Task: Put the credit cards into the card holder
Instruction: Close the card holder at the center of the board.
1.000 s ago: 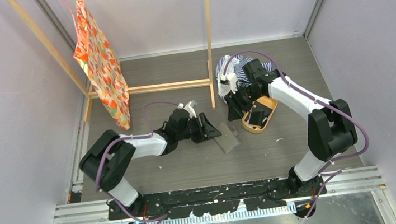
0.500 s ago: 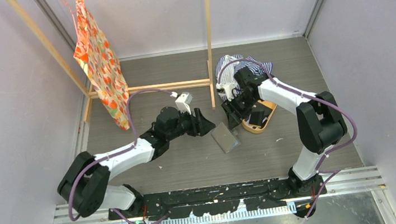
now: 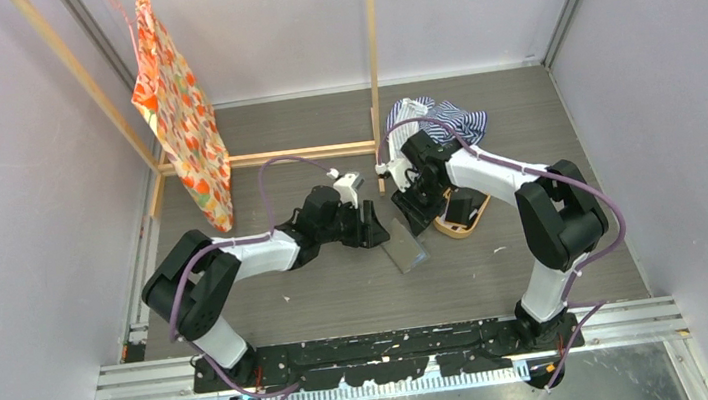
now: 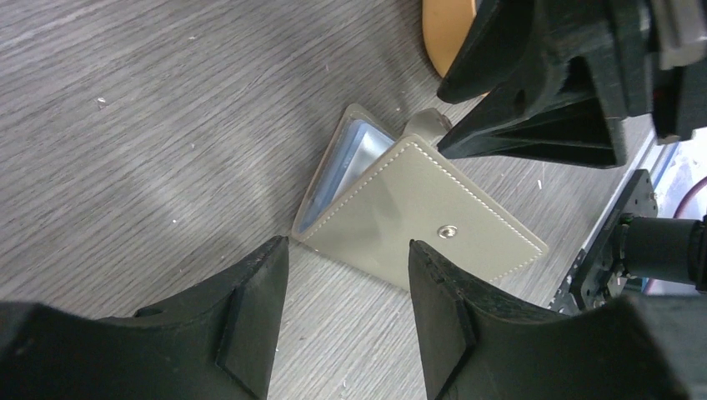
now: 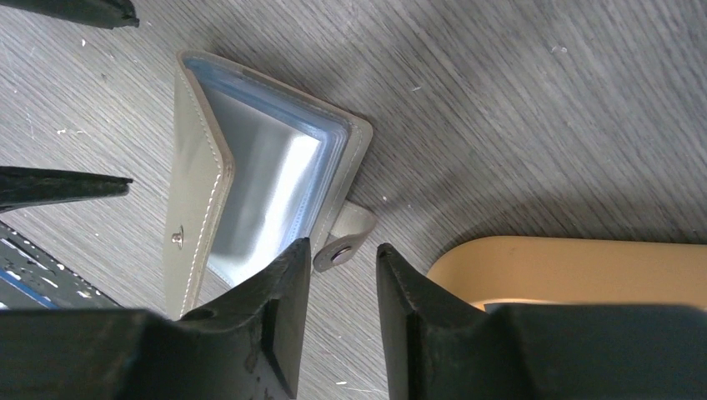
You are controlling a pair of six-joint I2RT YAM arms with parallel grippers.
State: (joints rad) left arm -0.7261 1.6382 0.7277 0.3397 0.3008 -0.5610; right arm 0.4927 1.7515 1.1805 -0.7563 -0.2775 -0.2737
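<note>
Having swung off the tray [image 5: 584, 267], my right tool [image 5: 340, 250] hangs empty, jaws apart, straddling the closing tab [image 5: 348, 227] of the card holder [image 5: 250, 200], which lies just ahead on the worktop [image 5: 517, 100], stretching away toward my left tool [image 4: 346, 246], likewise open at the opposite corner.

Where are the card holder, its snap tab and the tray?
card holder [image 4: 417, 221]: left wrist view, on the stitched front cover.
snap tab [image 5: 344, 238]: right wrist view, on the tab's rounded end.
tray [image 5: 584, 267]: right wrist view, on its orange outer wall.
</note>
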